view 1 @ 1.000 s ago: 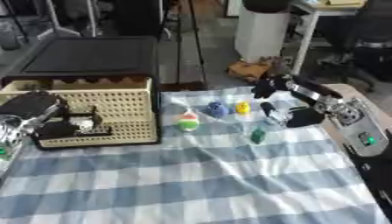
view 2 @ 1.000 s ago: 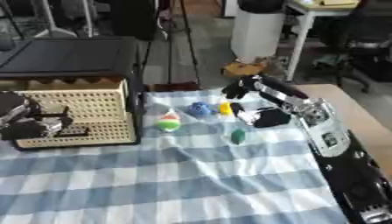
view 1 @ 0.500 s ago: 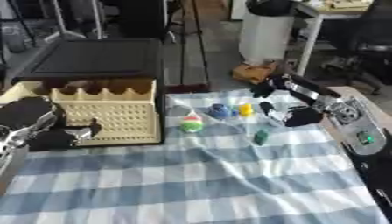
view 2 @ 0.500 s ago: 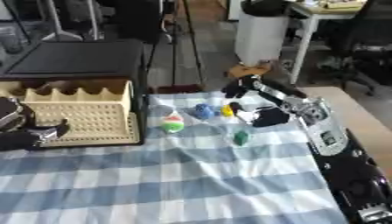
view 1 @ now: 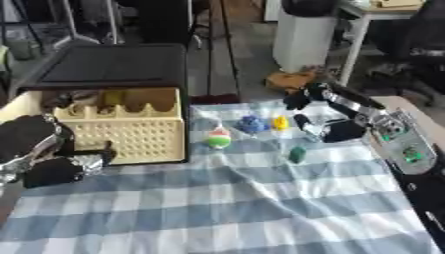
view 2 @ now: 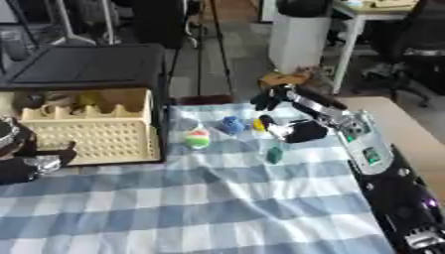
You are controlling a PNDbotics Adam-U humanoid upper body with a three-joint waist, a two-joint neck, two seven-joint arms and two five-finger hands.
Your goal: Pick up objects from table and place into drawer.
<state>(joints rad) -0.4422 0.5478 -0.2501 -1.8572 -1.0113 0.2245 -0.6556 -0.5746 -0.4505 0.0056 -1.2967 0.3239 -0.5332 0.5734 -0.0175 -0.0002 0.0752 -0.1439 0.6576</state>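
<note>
Moving nearest, left hand [view 1: 54,166], fingers curled, holding nothing visible, beside the cream drawer [view 1: 130,136], which stands pulled out to receive items. Mid-cloth: green piece [view 1: 297,154], round red-and-green object [view 1: 219,140], blue object [view 1: 251,124], yellow object [view 1: 280,122]. Beyond: right hand [view 1: 323,124], open, empty, poised over them, likely for picking.

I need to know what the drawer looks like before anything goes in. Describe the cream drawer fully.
The cream drawer looks like plastic, with a front wall pierced by a grid of small holes and a scalloped divider inside. It stands pulled open from under a black cabinet, at the left edge of the checked cloth. A few dark and yellowish things lie in its back part; what they are cannot be told. The left hand is at its front left corner; whether it touches cannot be told.
</note>
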